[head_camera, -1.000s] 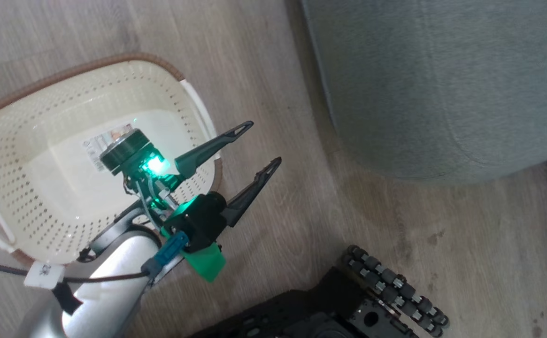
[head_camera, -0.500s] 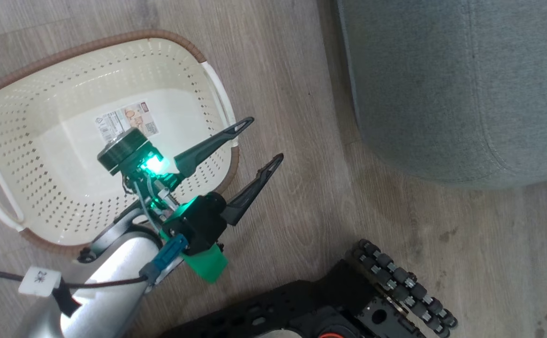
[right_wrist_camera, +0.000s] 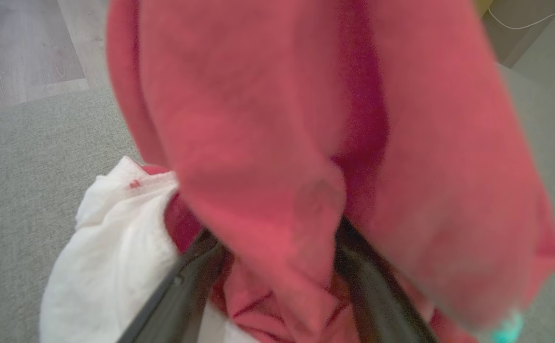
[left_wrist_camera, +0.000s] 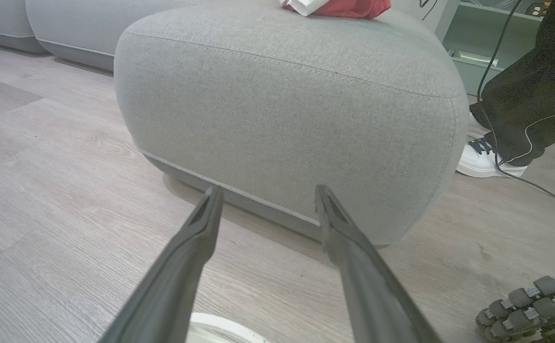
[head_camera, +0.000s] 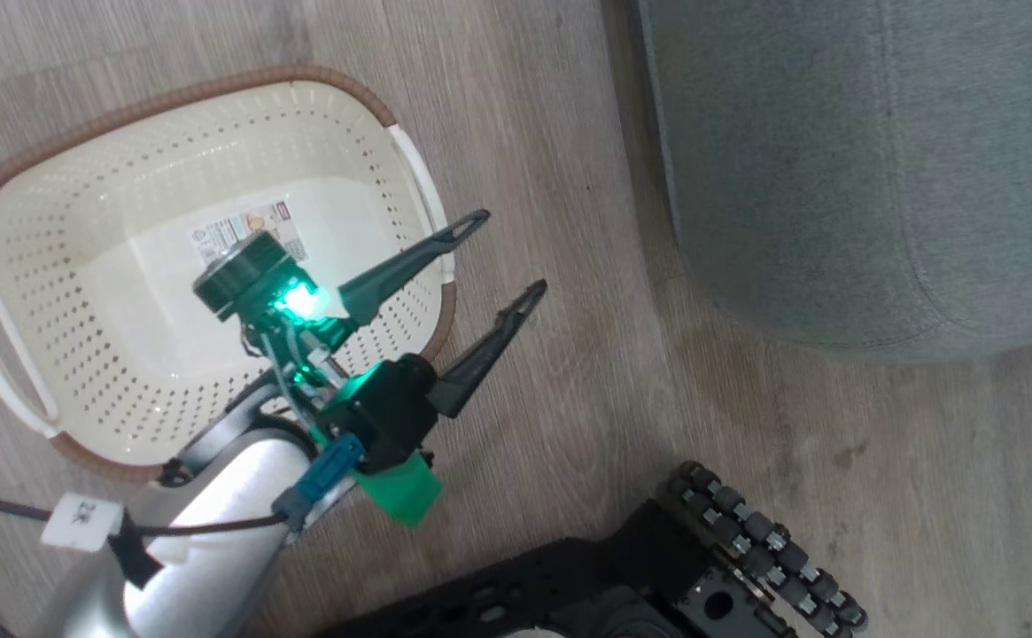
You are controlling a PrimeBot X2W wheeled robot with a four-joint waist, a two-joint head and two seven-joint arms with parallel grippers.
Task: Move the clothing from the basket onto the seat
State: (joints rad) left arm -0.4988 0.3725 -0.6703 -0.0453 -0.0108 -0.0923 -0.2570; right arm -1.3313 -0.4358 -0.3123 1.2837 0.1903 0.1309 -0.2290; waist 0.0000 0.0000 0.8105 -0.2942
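The cream basket (head_camera: 64, 266) stands on the wood floor with nothing in it but its paper label (head_camera: 241, 226). My left gripper (head_camera: 508, 252) is open, its fingers reaching past the basket's right rim towards the grey-green seat (head_camera: 834, 159). In the left wrist view the same gripper (left_wrist_camera: 265, 195) points at the seat's (left_wrist_camera: 282, 109) side, and red and white clothing (left_wrist_camera: 348, 7) lies on top. In the right wrist view a blurred red garment (right_wrist_camera: 267, 119) drapes over my right gripper (right_wrist_camera: 277, 228). Its fingers stand apart and their tips are hidden. A white piece (right_wrist_camera: 110, 238) lies on the seat (right_wrist_camera: 20, 157).
My dark base (head_camera: 569, 594) and a roller wheel (head_camera: 764, 549) sit at the bottom of the head view. A person's dark trouser leg (left_wrist_camera: 529, 95) and white shoe (left_wrist_camera: 487, 159) stand right of the seat, with a cable trailing. More cushions (left_wrist_camera: 67, 28) lie behind.
The head camera has shifted, so basket and seat sit further right in the picture and the white shoe has left its right edge. My left gripper stays open over the basket's right rim.
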